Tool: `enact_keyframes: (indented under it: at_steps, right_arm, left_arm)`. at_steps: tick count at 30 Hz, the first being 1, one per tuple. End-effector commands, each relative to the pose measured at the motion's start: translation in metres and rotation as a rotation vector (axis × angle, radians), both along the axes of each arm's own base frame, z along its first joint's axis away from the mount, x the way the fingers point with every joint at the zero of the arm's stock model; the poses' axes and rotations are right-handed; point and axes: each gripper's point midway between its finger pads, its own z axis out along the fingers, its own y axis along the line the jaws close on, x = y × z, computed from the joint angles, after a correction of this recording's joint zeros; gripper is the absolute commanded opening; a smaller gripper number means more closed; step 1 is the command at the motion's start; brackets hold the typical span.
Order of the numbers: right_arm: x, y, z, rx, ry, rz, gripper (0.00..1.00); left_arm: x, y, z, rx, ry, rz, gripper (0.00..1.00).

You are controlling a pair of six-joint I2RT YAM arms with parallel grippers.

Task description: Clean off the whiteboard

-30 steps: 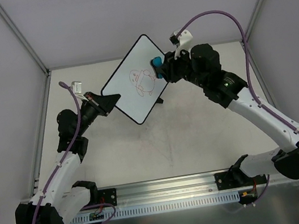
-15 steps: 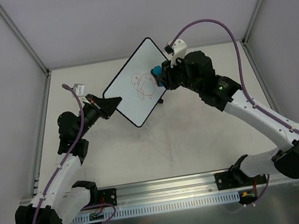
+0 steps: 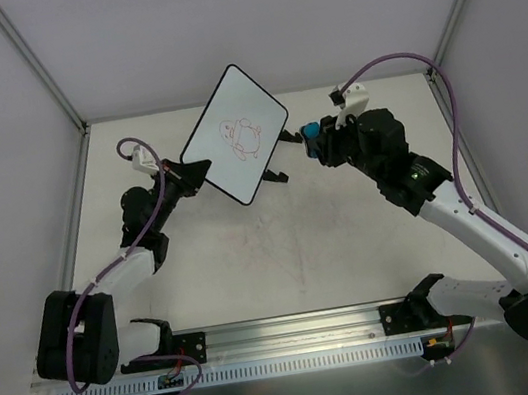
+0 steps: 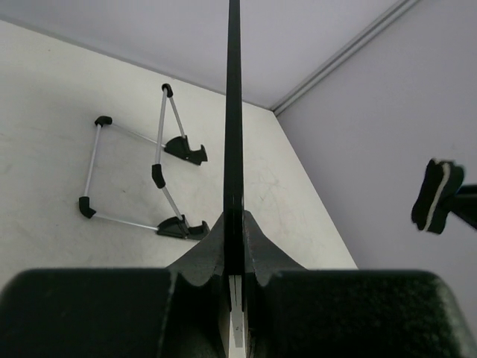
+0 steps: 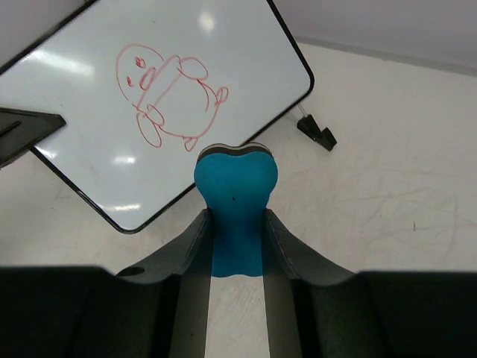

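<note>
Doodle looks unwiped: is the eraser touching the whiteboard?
Apart. Left wrist view shows the whiteboard edge-on with the eraser off to its side, wall visible between.

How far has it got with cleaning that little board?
Set-up is done: the left gripper holds the whiteboard up off its stand, and the right gripper grips the blue eraser. The eraser hangs clear of the board, not touching. All the wiping is left: the red doodle looks complete.

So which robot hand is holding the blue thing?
The right hand: it pinches the blue eraser. The left hand is clamped on the edge of the whiteboard instead.
</note>
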Motion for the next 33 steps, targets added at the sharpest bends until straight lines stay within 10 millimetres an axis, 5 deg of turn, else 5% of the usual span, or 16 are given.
enact_keyframes:
  at_steps: [1,11,26,33]
  right_arm:
    - [0.009,-0.008,-0.031,0.064,0.083,-0.036,0.0]
    - [0.02,-0.015,-0.086,0.087,0.182,-0.041,0.0]
    - [0.028,-0.018,-0.1,0.095,0.192,-0.051,0.0]
    - [0.029,-0.019,-0.102,0.099,0.198,-0.055,0.0]
  left_arm:
    - [0.003,0.005,0.075,-0.149,-0.284,0.038,0.0]
    - [0.027,-0.007,0.059,-0.232,-0.336,0.014,0.0]
    - [0.045,-0.027,0.057,-0.17,-0.401,0.002,0.0]
    - [0.051,-0.038,0.04,-0.157,-0.364,-0.026,0.0]
